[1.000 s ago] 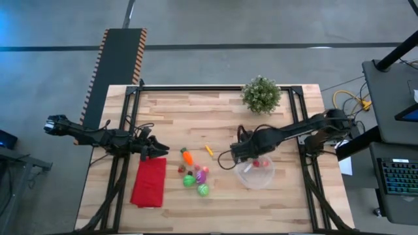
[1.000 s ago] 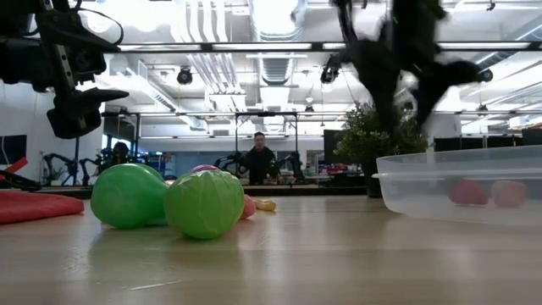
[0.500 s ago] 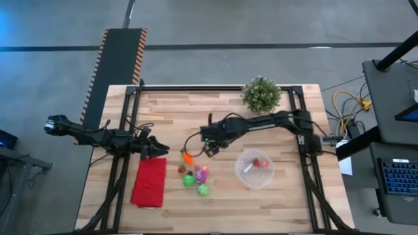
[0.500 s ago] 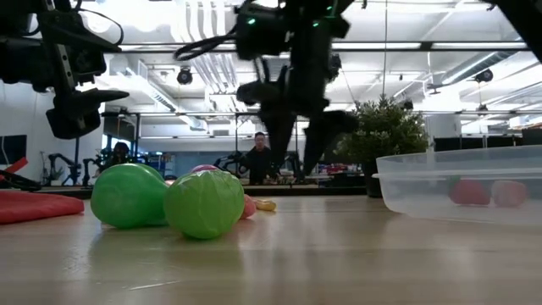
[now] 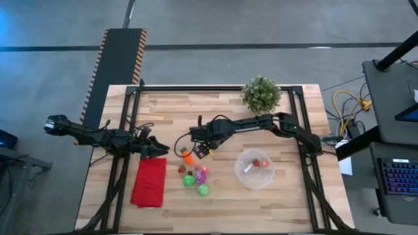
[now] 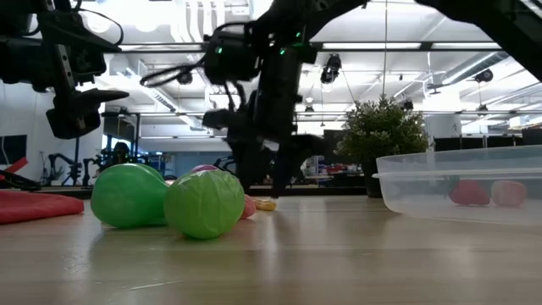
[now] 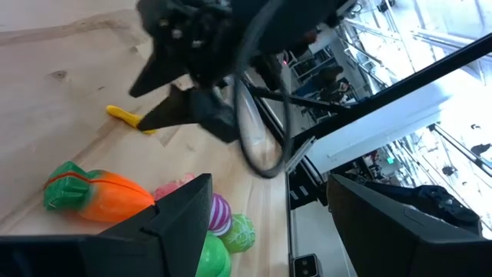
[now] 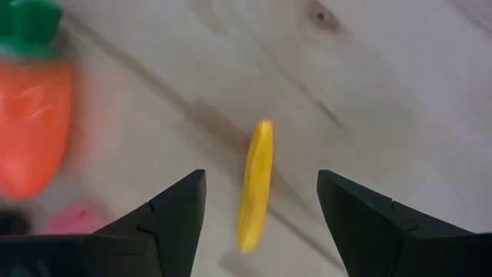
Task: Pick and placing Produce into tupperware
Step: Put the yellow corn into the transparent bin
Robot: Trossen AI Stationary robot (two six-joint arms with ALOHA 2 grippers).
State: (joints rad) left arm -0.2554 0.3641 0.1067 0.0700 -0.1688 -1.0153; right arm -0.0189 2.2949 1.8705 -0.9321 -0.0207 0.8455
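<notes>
Table (image 5: 261, 196), wood. Plant (image 5: 261, 94) at the far edge. Red cloth (image 5: 149, 181) near my left side. Tupperware (image 5: 255, 169) to the right of centre, clear; two red pieces (image 5: 261, 163) lie inside.

My right gripper (image 5: 204, 151) reaches across to mid-table, fingers spread wide, holding nothing, over the yellow piece (image 8: 256, 183). My left gripper (image 5: 160, 151) hangs above the cloth's far end, fingers apart, empty.

Carrot (image 5: 187, 156) beside the right gripper. Green pieces (image 6: 168, 200) and striped pink piece (image 5: 201, 174) clustered near, all outside the tupperware.

The carrot (image 8: 29, 108) is blurred and cut off by the right wrist view's edge.
</notes>
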